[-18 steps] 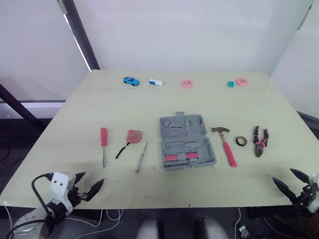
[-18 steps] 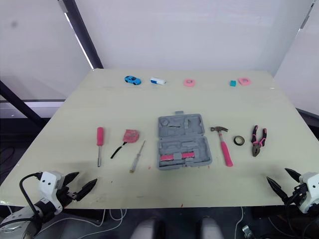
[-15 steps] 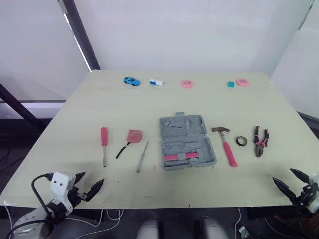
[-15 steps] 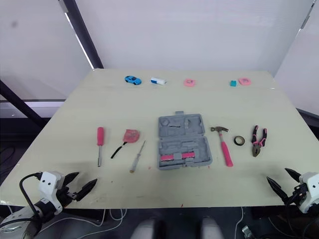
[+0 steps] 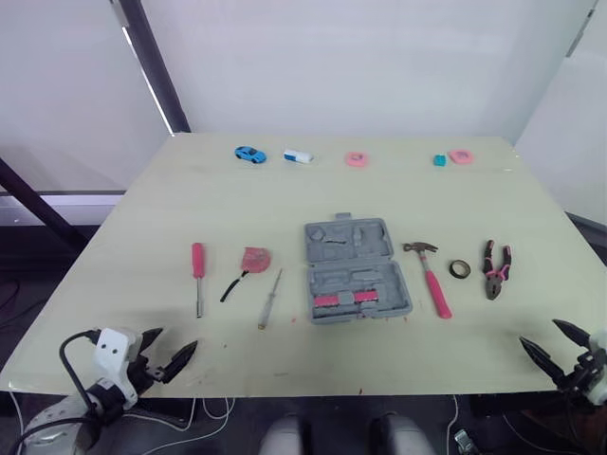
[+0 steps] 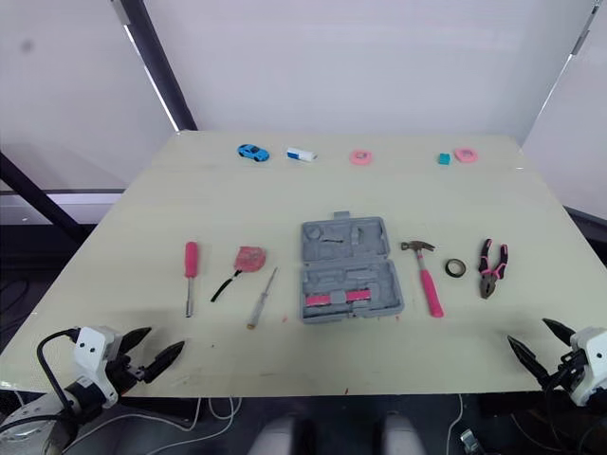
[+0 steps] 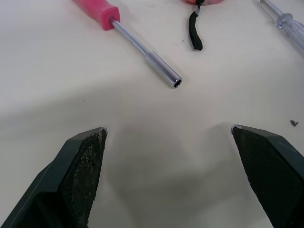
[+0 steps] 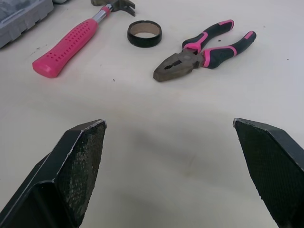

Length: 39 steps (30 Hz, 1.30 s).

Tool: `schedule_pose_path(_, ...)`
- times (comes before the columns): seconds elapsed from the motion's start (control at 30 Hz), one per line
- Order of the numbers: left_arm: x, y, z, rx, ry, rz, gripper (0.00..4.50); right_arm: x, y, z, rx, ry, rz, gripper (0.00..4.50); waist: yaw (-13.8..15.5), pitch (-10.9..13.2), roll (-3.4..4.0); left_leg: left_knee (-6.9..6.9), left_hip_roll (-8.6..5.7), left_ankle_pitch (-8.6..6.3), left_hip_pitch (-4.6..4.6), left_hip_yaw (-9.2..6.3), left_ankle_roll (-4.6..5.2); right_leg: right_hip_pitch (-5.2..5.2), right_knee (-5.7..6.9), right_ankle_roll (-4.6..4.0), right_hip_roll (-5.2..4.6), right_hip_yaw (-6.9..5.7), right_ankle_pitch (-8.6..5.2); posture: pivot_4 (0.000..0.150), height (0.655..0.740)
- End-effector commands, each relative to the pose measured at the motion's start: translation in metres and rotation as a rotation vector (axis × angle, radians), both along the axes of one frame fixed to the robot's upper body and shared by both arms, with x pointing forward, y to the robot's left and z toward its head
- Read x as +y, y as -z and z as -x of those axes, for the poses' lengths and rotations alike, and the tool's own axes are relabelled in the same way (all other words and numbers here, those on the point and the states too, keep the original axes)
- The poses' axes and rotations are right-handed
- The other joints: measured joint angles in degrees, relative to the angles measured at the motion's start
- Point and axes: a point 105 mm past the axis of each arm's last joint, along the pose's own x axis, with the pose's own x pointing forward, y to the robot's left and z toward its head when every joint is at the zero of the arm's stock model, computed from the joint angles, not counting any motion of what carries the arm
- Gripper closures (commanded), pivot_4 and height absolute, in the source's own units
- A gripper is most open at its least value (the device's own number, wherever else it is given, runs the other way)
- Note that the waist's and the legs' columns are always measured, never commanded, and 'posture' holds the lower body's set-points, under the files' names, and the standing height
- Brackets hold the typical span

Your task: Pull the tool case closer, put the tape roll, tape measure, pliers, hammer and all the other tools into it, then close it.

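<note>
Tool case [image 5: 358, 271] sits open and flat at the middle of your table [image 5: 285, 209], grey, with pink pieces seated in its near half. At its 3 o'clock lies the hammer [image 5: 432, 281], pink handle pointing toward you, just beside the case but not touching it. Further out along 3 o'clock you find the tape roll [image 5: 460, 269], a black ring, and beyond it the pliers [image 5: 495, 268], jaws toward you. At the case's 9 o'clock the clear-handled screwdriver [image 5: 270, 298] lies near it. The pink tape measure [image 5: 254, 259] with its black strap comes next, and the pink-handled driver [image 5: 197, 275] lies furthest out. Along the table's 12 o'clock edge, well apart from the tools, a blue toy car [image 5: 249, 154], a white and blue piece [image 5: 298, 156], a pink ring [image 5: 356, 159], a teal block [image 5: 439, 160] and another pink piece [image 5: 461, 156] stand in a row. Your left gripper [image 5: 177, 339] hovers at the 7 o'clock corner, fingers spread wide and holding nothing, the driver's tip ahead of it. Your right gripper [image 5: 538, 332] hovers at 5 o'clock, likewise spread and empty, facing the pliers and tape roll.
</note>
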Motion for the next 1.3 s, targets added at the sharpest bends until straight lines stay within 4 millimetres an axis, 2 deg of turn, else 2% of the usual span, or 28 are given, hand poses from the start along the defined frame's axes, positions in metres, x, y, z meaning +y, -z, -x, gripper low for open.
schedule_pose_path(0.03,-0.006,-0.009,-0.003,-0.027,0.053,-0.006,0.04,0.0,-0.021,-0.004,-0.058,-0.031,0.043,0.0,0.02,0.0,0.01,0.0,0.0,0.0,0.0,0.0,0.0,0.0,0.0,0.0,0.0,0.0,0.0,0.15,0.74)
schedule_pose_path(0.17,0.0,-0.017,-0.008,-0.046,0.052,-0.002,0.04,0.006,-0.026,-0.007,-0.074,-0.038,0.032,0.0,0.07,-0.01,0.0,0.0,0.0,0.0,-0.01,-0.02,0.0,0.0,0.0,0.0,0.02,-0.02,0.0,0.15,0.74)
schedule_pose_path(0.3,-0.006,-0.024,-0.018,-0.061,0.087,0.0,0.04,0.011,-0.031,-0.015,-0.07,-0.052,0.006,0.0,0.08,-0.01,0.0,0.0,0.0,0.0,-0.01,0.0,0.0,0.0,-0.01,0.0,0.0,-0.01,0.0,0.15,0.74)
schedule_pose_path(0.4,-0.008,-0.034,-0.023,-0.047,0.134,-0.017,0.04,0.019,-0.045,-0.026,-0.1,-0.072,-0.052,0.0,-0.09,-0.01,0.0,0.01,0.0,0.0,-0.01,-0.02,0.0,0.0,0.02,0.0,0.02,-0.02,0.01,0.15,0.74)
schedule_pose_path(0.57,-0.012,-0.043,-0.031,-0.021,0.215,-0.042,0.04,0.034,-0.058,-0.042,-0.09,-0.145,-0.04,0.0,-0.02,-0.01,0.02,0.01,0.06,0.0,0.0,-0.02,0.0,-0.01,0.03,-0.01,0.08,-0.02,0.01,0.15,0.74)
schedule_pose_path(0.7,-0.026,-0.057,-0.051,-0.033,0.302,-0.027,0.04,0.056,-0.071,-0.063,-0.078,-0.266,-0.025,0.0,0.1,-0.01,0.02,0.01,0.02,0.0,-0.04,0.0,0.0,-0.01,0.0,0.0,0.06,-0.03,0.01,0.15,0.74)
schedule_pose_path(0.8,-0.034,-0.06,-0.059,-0.031,0.347,-0.032,0.04,0.065,-0.076,-0.077,-0.082,-0.304,-0.021,0.0,0.06,-0.01,0.02,0.04,-0.08,0.01,-0.04,0.0,0.0,-0.01,0.02,0.01,0.09,-0.05,0.02,0.15,0.74)
schedule_pose_path(1.0,-0.071,-0.071,-0.096,-0.056,0.508,-0.041,0.04,0.09,-0.082,-0.125,-0.062,-0.378,0.068,0.0,-0.03,0.02,0.02,0.06,-0.32,0.01,-0.08,0.12,0.01,-0.01,0.05,0.12,0.11,-0.07,0.09,0.15,0.74)
schedule_pose_path(1.03,-0.078,-0.073,-0.102,-0.06,0.536,-0.041,0.26,0.095,-0.081,-0.132,-0.052,-0.391,0.081,0.49,-0.03,0.02,0.02,0.07,-0.32,0.01,-0.1,0.15,0.01,0.0,0.05,0.17,0.12,-0.08,0.12,0.15,0.74)
schedule_pose_path(1.07,-0.085,-0.076,-0.108,-0.066,0.562,-0.039,0.54,0.1,-0.081,-0.138,-0.048,-0.402,0.095,0.73,-0.02,0.02,0.02,0.07,-0.32,0.01,-0.1,0.15,0.01,0.0,0.07,0.21,0.13,-0.08,0.14,0.15,0.74)
schedule_pose_path(1.1,-0.091,-0.078,-0.113,-0.069,0.587,-0.04,0.81,0.105,-0.081,-0.144,-0.043,-0.415,0.109,1.18,0.01,0.02,0.01,0.07,-0.33,0.01,-0.13,0.14,0.01,-0.01,0.05,0.23,0.14,-0.09,0.15,0.15,0.74)
schedule_pose_path(1.3,-0.112,-0.073,-0.128,-0.029,0.687,-0.075,3.76,0.132,-0.077,-0.161,-0.009,-0.514,0.175,4.23,-0.08,0.02,0.02,0.04,-0.35,0.01,-0.31,0.05,0.01,-0.08,-0.02,0.26,0.16,-0.15,0.15,0.15,0.74)
